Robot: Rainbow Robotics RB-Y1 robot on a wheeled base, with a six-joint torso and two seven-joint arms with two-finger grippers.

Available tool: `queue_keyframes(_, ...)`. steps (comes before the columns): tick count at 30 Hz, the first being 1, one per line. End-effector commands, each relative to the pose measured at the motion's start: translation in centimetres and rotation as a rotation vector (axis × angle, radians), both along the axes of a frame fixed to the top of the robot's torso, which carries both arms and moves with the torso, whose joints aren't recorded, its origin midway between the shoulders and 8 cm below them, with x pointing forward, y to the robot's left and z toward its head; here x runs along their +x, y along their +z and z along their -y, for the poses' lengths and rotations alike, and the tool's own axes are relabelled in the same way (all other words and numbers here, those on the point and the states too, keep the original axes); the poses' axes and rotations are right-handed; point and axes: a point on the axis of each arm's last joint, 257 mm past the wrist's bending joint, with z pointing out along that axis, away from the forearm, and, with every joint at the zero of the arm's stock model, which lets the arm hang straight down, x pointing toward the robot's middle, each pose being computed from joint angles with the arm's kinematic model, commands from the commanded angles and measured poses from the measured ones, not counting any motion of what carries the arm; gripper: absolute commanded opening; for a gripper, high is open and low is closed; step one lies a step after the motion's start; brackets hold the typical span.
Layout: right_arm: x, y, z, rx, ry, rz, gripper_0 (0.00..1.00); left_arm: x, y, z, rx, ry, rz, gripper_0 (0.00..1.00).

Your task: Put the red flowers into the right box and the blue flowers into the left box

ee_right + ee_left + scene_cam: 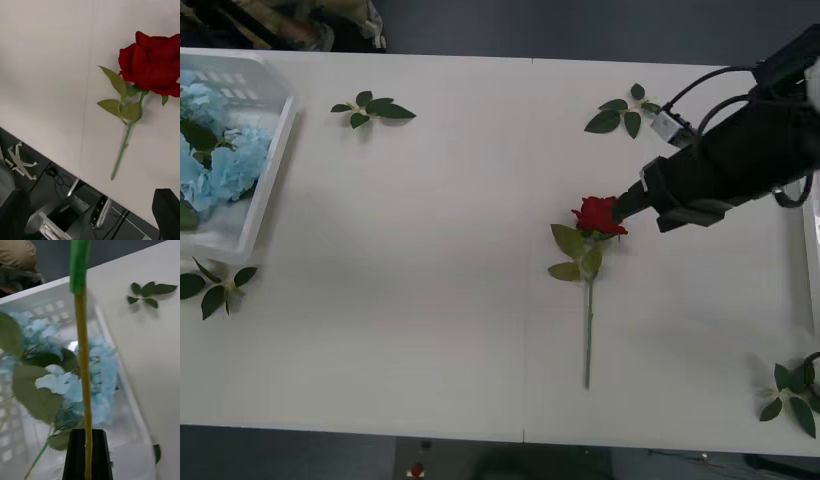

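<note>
One red flower point(598, 215) lies on the white table right of centre, its stem running toward the near edge. My right gripper point(630, 205) hovers at the bloom's right side, open; one black finger point(167, 210) shows with the rose point(153, 63) ahead of it, untouched. The left box point(265, 175), a white slotted basket at the table's left edge, holds blue flowers point(220, 165). My left gripper point(88, 433) is shut on a blue flower's long stem point(83, 363) above the basket point(112, 333). A thin white rim point(812, 270) at the far right looks like the right box.
Loose green leaf sprigs lie at the back left point(372, 108), the back right point(620, 112), the front left beside the basket point(218, 285) and the front right corner point(792, 392). The table's front edge runs just beyond the rose's stem end.
</note>
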Motion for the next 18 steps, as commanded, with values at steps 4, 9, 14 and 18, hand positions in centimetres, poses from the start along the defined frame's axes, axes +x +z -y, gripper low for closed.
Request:
queue_keyframes(4, 2.5, -1.4, -3.7, -0.114, -0.103, 0.047, 0.95, 1.6, 0.1, -6.6, 0.167, 0.168, 0.058, 0.00)
queue_keyframes(9, 3.8, -4.9, -3.7, -0.220, -0.120, 0.109, 0.95, 2.7, -1.6, -9.5, 0.258, 0.240, 0.088, 0.00)
queue_keyframes(14, 4.8, -7.4, -3.5, -0.238, -0.132, 0.118, 0.95, 3.1, -4.1, -10.7, 0.290, 0.265, 0.063, 0.00)
queue_keyframes(18, 5.8, -8.5, -3.1, -0.232, -0.153, 0.125, 0.95, 2.6, -5.5, -12.4, 0.346, 0.293, 0.040, 0.00)
